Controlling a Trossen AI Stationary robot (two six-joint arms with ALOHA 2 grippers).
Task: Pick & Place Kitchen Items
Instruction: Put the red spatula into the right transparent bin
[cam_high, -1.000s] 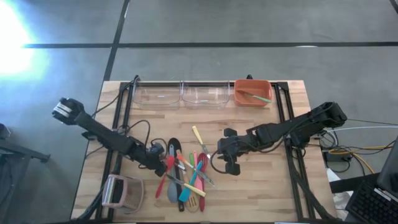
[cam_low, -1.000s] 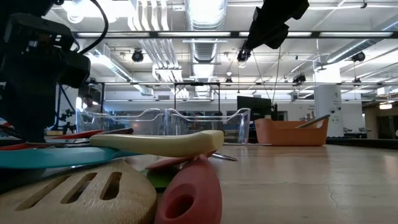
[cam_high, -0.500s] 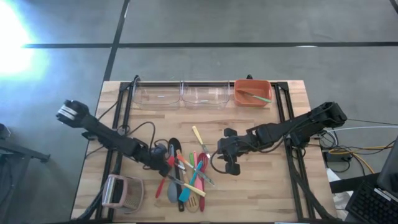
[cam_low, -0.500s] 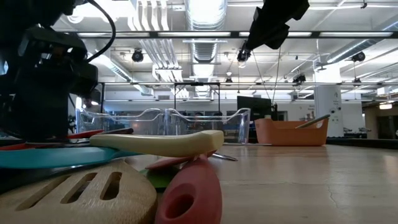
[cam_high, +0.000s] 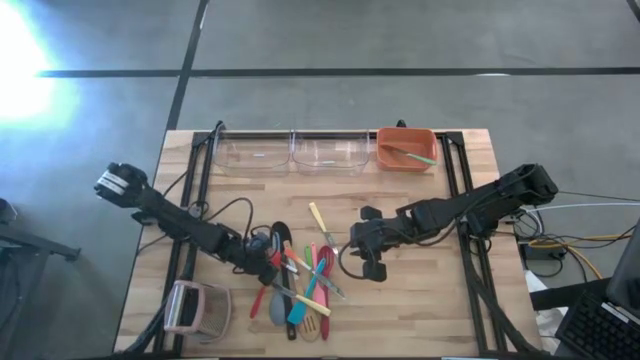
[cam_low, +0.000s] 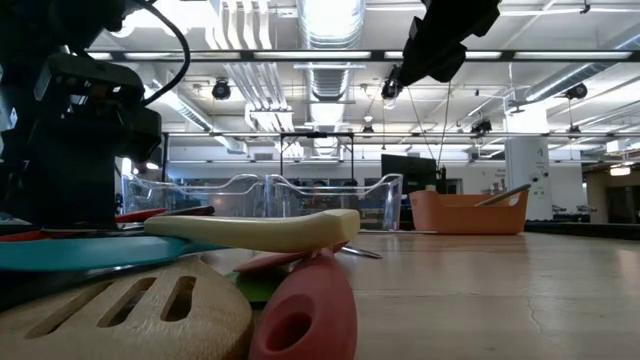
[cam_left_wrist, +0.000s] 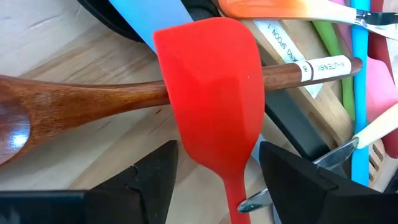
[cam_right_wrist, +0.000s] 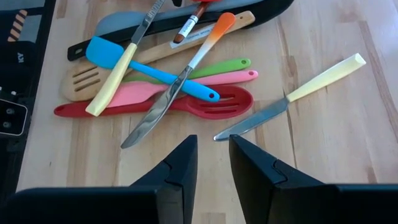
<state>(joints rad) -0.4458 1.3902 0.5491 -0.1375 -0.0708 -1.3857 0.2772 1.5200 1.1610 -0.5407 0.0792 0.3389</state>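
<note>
The left gripper (cam_left_wrist: 214, 180) is down at the near-left edge of the utensil pile (cam_high: 298, 280), its fingers spread wide on either side of a red spatula (cam_left_wrist: 211, 106). The base of the blade sits between the fingertips and nothing is gripped yet. The spatula lies over other utensils. Its long axis runs straight away from the left wrist camera, with the broad blade pointing away and the thin handle coming back between the fingers. The blade rests across a dark wooden spoon (cam_left_wrist: 81, 109), which lies crosswise to it. A black utensil, a blue one and an orange-handled one crowd close around.

The right gripper (cam_right_wrist: 210, 163) hangs above the table just right of the pile, holding nothing, its fingers only slightly parted. Directly ahead of it a knife with a cream handle (cam_right_wrist: 298, 90) lies apart from the rest.

Along the far edge stand two clear bins (cam_high: 290, 152) and an orange bin (cam_high: 384, 148) with one utensil already inside.

The risk here is the tangle. If the left fingers close, they may pinch the wooden spoon or the metal piece beside the handle along with the spatula, dragging neighbours out of the pile. A grip on the soft blade, not the handle, could also slip.
</note>
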